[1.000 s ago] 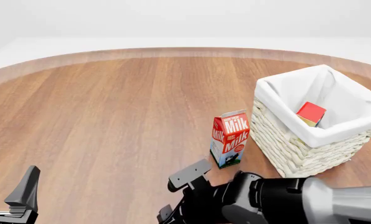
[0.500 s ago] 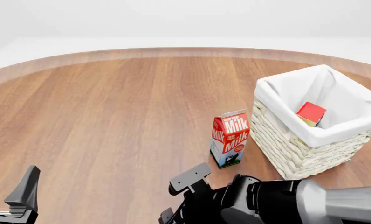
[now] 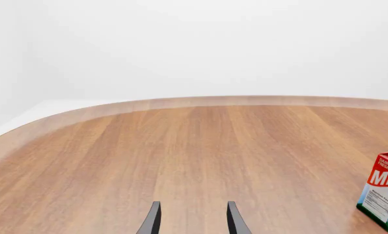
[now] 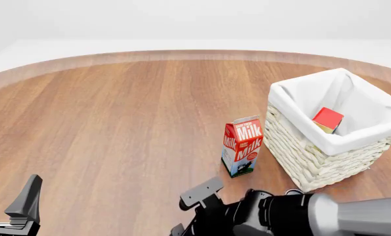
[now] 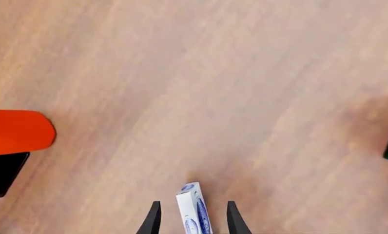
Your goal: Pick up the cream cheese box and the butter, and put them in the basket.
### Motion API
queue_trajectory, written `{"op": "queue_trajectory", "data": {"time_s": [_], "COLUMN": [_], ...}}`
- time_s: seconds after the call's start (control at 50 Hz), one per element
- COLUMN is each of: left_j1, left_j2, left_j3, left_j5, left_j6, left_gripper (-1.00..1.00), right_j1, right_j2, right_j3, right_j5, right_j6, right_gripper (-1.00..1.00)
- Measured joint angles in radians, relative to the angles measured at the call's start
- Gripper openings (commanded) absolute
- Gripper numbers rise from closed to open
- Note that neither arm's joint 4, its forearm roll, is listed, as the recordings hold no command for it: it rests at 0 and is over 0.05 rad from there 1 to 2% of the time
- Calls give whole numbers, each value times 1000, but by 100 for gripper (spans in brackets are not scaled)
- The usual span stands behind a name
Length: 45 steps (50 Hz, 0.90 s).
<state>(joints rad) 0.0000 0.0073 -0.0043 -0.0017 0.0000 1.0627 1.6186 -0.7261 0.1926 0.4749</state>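
Observation:
The cream cheese box [image 5: 193, 209], whitish with a blue oval mark, stands on edge on the table between the fingers of my right gripper [image 5: 192, 219]. The jaws are open, with a gap on each side of the box. In the front view the right gripper [image 4: 189, 211] is low at the near edge and my arm hides the box. The butter [image 4: 328, 118] shows as a red-topped block lying inside the wicker basket [image 4: 300, 152] at the right. My left gripper [image 4: 9, 194] is open and empty at the near left, as the left wrist view [image 3: 192, 222] also shows.
A red-and-white milk carton [image 4: 242, 145] stands upright just left of the basket; it also shows in the left wrist view [image 3: 384, 195]. An orange-red rounded shape [image 5: 15, 131] with a black part lies at the edge of the right wrist view.
My right gripper has sunk a little lower toward the table at the near edge. The left arm, milk carton, basket and butter have not moved.

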Motion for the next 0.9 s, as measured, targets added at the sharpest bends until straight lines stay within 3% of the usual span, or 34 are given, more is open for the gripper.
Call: {"op": "queue_trajectory", "data": {"time_s": [0.9], "left_j1": [0], "left_j2": [0], "left_j3": [0], "left_j5": [0], "left_j6": [0], "left_gripper": [100], "right_j1": [29], "right_j2": [52], "right_j3": [54], "right_j5": [-79], "right_j6": [53], "right_gripper": [100]}}
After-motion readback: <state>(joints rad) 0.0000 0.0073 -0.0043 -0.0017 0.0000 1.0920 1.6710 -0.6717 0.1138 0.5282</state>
